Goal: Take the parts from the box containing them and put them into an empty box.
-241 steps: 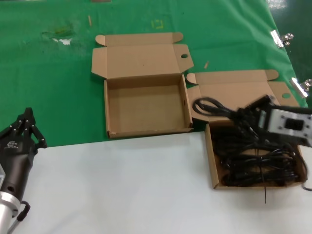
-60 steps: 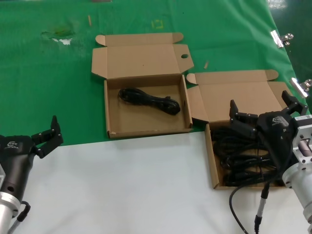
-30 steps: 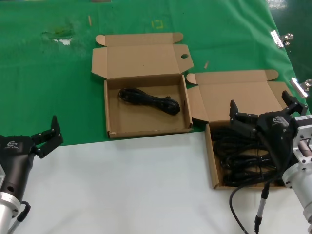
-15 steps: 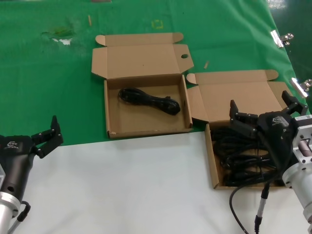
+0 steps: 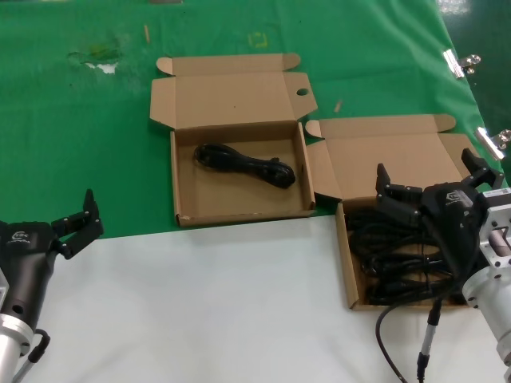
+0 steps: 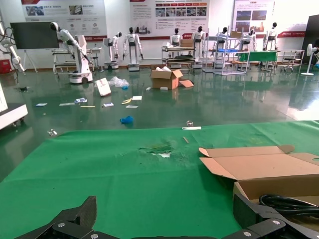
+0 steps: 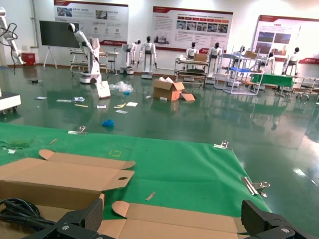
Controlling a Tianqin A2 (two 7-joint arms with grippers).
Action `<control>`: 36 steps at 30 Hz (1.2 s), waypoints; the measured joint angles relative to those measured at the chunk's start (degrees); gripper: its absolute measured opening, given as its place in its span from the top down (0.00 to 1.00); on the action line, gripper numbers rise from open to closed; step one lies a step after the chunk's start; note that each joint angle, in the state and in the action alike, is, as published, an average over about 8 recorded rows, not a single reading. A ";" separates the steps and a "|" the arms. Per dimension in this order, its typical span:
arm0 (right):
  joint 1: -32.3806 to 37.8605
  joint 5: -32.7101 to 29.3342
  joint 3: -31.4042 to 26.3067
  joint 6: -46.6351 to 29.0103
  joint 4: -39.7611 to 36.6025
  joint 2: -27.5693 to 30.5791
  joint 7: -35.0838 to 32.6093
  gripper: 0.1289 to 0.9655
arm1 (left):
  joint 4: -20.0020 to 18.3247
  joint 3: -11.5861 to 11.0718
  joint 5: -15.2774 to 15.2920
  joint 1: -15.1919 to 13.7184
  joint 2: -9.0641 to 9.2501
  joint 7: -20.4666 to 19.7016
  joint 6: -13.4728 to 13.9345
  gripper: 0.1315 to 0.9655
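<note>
One cable [image 5: 243, 165] lies in the left box [image 5: 185, 209]; others fill the right box [image 5: 346, 271]. The right gripper [image 5: 431, 185], wide and empty, should descend onto one coil's middle. The left gripper [image 5: 77, 222] waits, wide.

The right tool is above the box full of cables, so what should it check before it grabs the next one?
1. Right tool open: ok, fingers spread wide.
2. Right tool holds nothing: ok, no cable between the fingers.
3. Right tool is over the full box: ok, it hangs above the pile of cables.
4. One cable can be picked alone: cannot tell, the pile is tangled and partly hidden by the arm.
5. Room in the other box: ok, only one cable lies in it, with bare floor around.
6. Left tool out of the way: ok, open, low at the robot's left, away from both boxes.
</note>
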 joint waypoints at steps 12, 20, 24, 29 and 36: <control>0.00 0.00 0.00 0.00 0.00 0.00 0.00 0.00 | 0.00 0.00 0.00 0.00 0.00 0.00 0.00 0.00; 0.00 0.00 0.00 0.00 0.00 0.00 0.00 0.00 | 0.00 0.00 0.00 0.00 0.00 0.01 0.00 0.00; 0.00 0.00 0.00 0.00 0.00 0.00 0.00 0.00 | 0.00 0.00 0.00 0.00 0.00 0.03 0.00 0.00; 0.00 0.00 0.00 0.00 0.00 0.00 0.00 0.00 | 0.00 0.00 0.00 0.00 0.00 0.02 0.00 0.00; 0.00 0.00 0.00 0.00 0.00 0.00 0.00 0.00 | 0.00 0.00 0.00 0.00 0.00 0.01 0.00 0.00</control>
